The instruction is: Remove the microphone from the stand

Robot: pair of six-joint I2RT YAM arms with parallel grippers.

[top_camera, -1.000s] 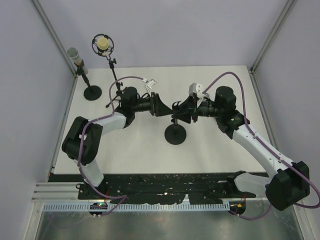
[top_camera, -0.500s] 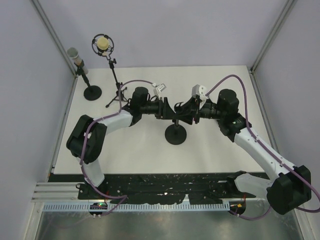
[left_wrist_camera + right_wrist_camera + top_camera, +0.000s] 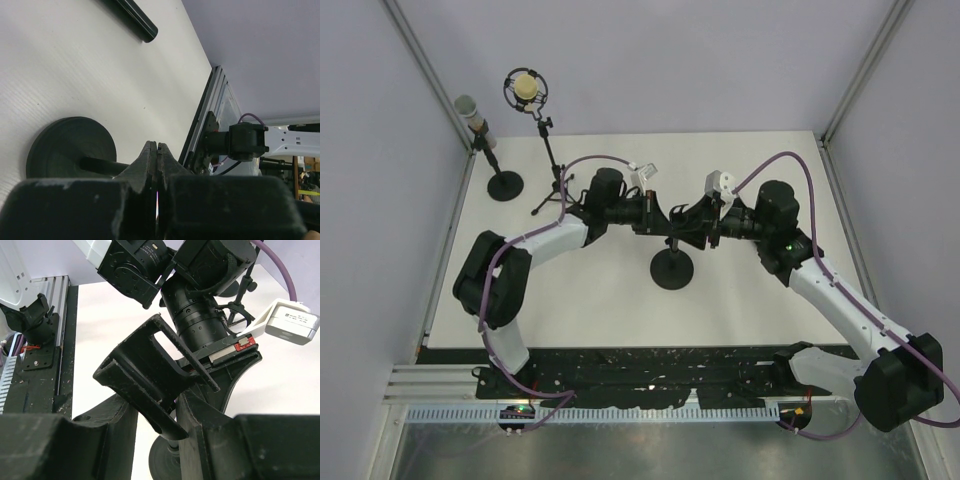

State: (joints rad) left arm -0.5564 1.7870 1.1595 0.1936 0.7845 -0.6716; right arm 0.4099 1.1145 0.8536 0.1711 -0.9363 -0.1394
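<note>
While your top view puts both arms over the middle of the white surface [image 3: 580, 300], with the left gripper [image 3: 658, 214] and the right gripper [image 3: 688, 222] meeting tip to tip above the stand [image 3: 672, 271], it shows the black microphone clip between them. The microphone itself lies on the white surface to the right of the stand. Your left wrist view adds what the overhead lacks: the left fingers [image 3: 144, 167] are pressed together with only a sliver of light between them, and the stand's pole [image 3: 99, 164] runs from its round base [image 3: 70, 150] to just behind them. Whether they pinch anything you cannot tell. The microphone's dark handle [image 3: 132, 19] crosses the top corner of that view. Your right wrist view shows the right fingers [image 3: 112, 435] standing apart, with the black microphone clip in the gap; you cannot tell whether the right ones clamp on it. Only the overhead shows the far left corner, where a grey-headed microphone [image 3: 468, 108] on its own round-based stand and a shock-mounted microphone [image 3: 525, 89] on a tripod [image 3: 552, 185] stand upright, well apart from the grippers.
</note>
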